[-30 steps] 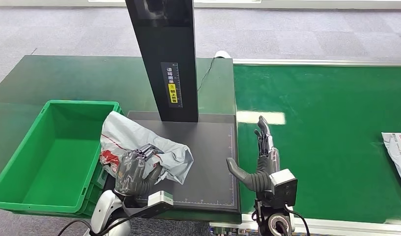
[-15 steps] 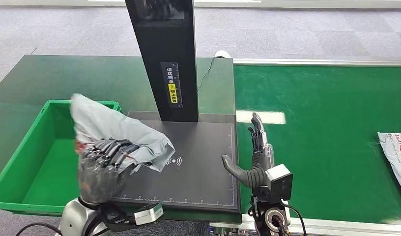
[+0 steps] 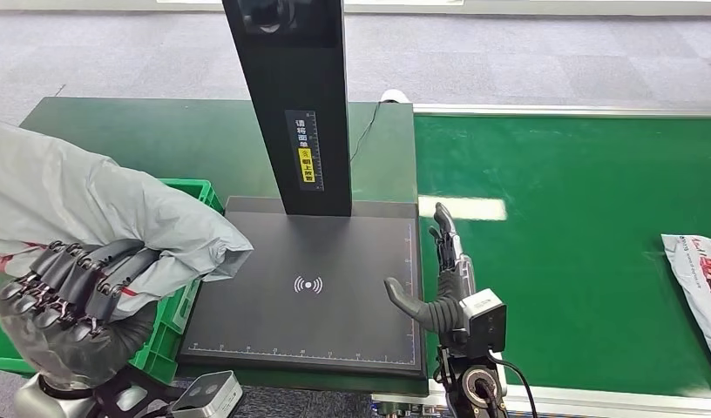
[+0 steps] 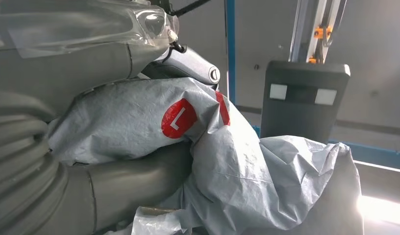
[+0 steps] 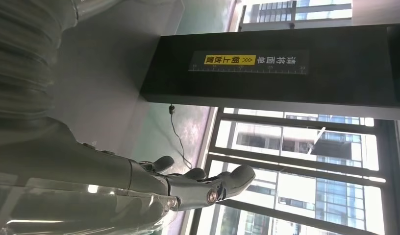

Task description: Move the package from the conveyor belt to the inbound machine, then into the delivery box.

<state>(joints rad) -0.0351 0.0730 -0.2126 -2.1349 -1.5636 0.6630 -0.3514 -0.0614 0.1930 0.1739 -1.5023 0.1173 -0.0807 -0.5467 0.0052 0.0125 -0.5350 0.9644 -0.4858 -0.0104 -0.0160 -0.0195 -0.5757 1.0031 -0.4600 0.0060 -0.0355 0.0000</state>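
Scanner pad [image 3: 335, 287] bare; black column [image 3: 291, 104] blocks its 12 o'clock edge. Green bin [image 3: 173, 326] at 9 o'clock, largely covered by grey package [image 3: 99, 209] in left hand [image 3: 69, 300]. Right hand [image 3: 443, 279], fingers spread, holding nothing, stands at pad's 3 o'clock edge. Conveyor belt [image 3: 561, 218] bare up to second package [image 3: 702, 274] at far 3 o'clock.

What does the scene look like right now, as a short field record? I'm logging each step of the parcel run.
held item: grey package, lifted clear of the scanner plate
holder: left hand, fingers wrapped around the package
right hand: holding nothing, fingers apart, by the plate's edge beside the belt
inbound machine: black plate bare, dark post upright behind it
delivery box: green, largely hidden behind the package
conveyor belt: green, second package at its far right
stage: package not yet in the box
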